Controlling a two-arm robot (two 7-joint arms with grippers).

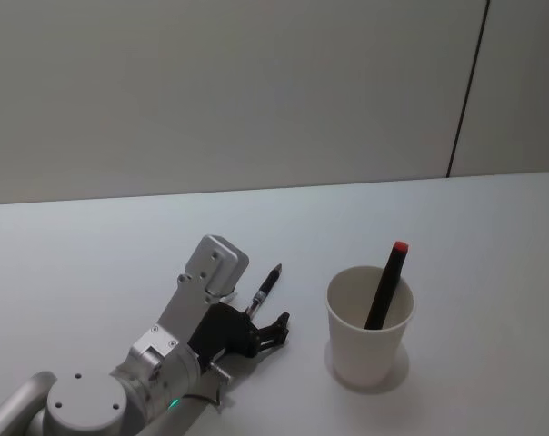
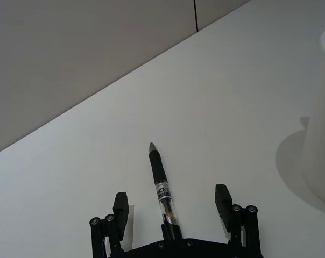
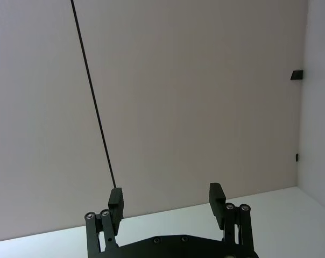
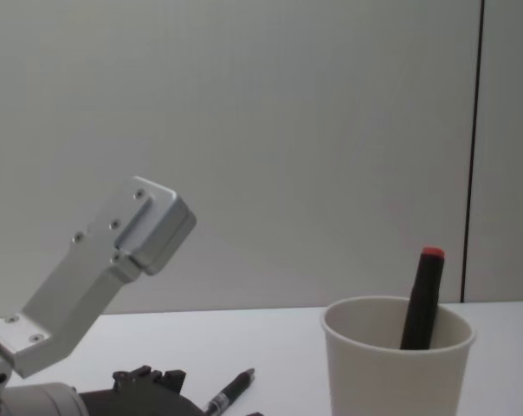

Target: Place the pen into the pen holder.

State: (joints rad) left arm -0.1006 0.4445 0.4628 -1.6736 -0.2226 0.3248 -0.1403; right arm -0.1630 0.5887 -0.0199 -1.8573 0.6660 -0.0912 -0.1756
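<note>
Head view. You have a plain white surface (image 1: 93,254) whose far edge meets a pale grey wall (image 1: 211,91). A thin dark seam (image 1: 468,86) runs up the wall on the right.
- The pen holder (image 1: 370,350) stands upright near the surface's near edge, right of the middle. A red-capped pen (image 1: 386,286) leans inside it.
- The pen (image 1: 267,289) lies flat on the surface to the left of the pen holder, apart from it. Its tip points toward the far edge.
- The left gripper (image 1: 265,318) is low over the pen's rear end.

Left wrist view.
- You see the left gripper (image 2: 172,198) released. Its fingers (image 2: 121,204) are spread to either side of the pen (image 2: 160,177), and neither one touches it.
- The pen's rear end runs under the gripper's body.
- The pen holder's wall (image 2: 321,118) and its shadow lie off to one side on the bare surface (image 2: 232,80).

Right wrist view.
- The right gripper (image 3: 166,193) is held up facing the wall (image 3: 205,80), released and grasping nothing.
- You can make out the seam (image 3: 92,91) and a strip of the surface (image 3: 281,204) beyond it.
- A small dark fitting (image 3: 297,75) sits on the adjoining wall.

Chest view.
- The left arm (image 4: 106,269) slants down at the left.
- The pen (image 4: 231,392) lies beside it near the surface's near edge.
- The pen holder (image 4: 391,364) stands to the right, with the red-capped pen (image 4: 422,295) rising above its rim.
</note>
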